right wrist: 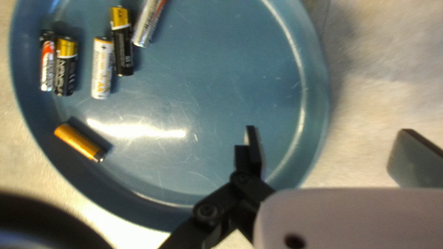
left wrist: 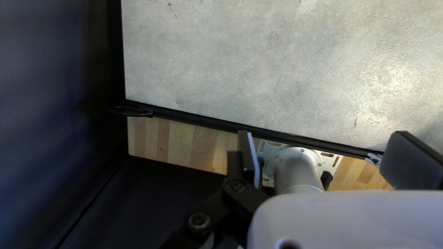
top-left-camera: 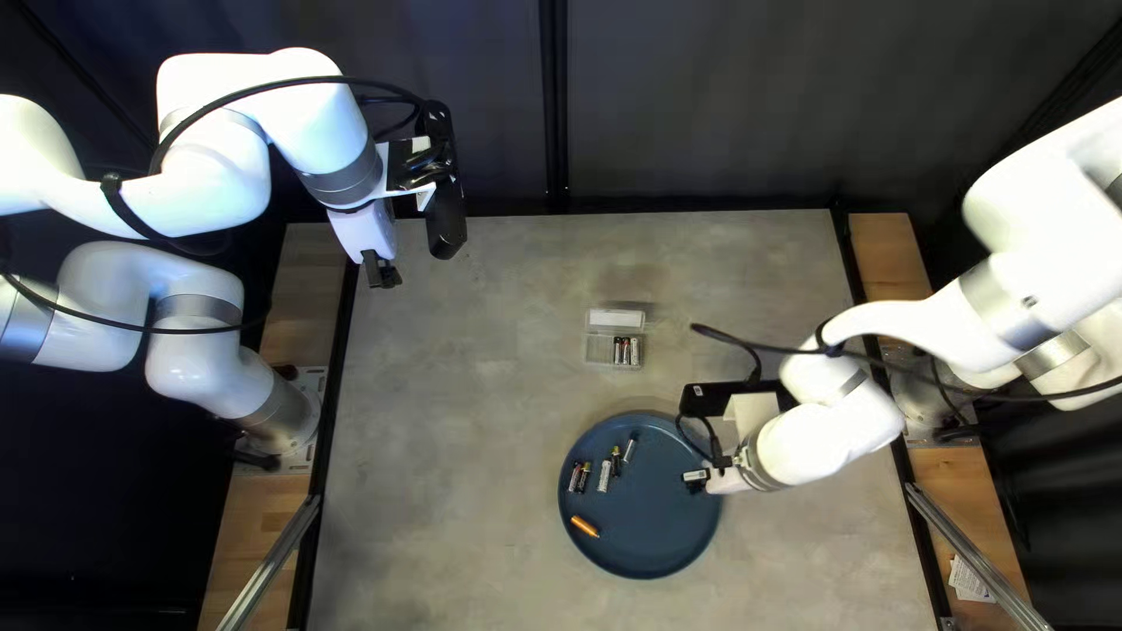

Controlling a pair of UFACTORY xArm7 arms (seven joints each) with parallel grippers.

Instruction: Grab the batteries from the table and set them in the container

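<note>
Lying inside the round blue plate (right wrist: pixel 217 92) are six loose batteries: an orange battery (right wrist: pixel 79 143), near the wall, and five others grouped apart from it, including a white battery (right wrist: pixel 102 69). The open container (top-left-camera: pixel 600 348) stands on the tabletop (top-left-camera: pixel 468 409) beyond the plate and holds several stored batteries (top-left-camera: pixel 627 351) side by side. The right hand (top-left-camera: pixel 697 479) is positioned over the plate at its right in the top left view, fingers wide apart, gripping nothing. The left hand (top-left-camera: pixel 381 276), near the tabletop's far left corner, is likewise spread wide and unloaded.
</note>
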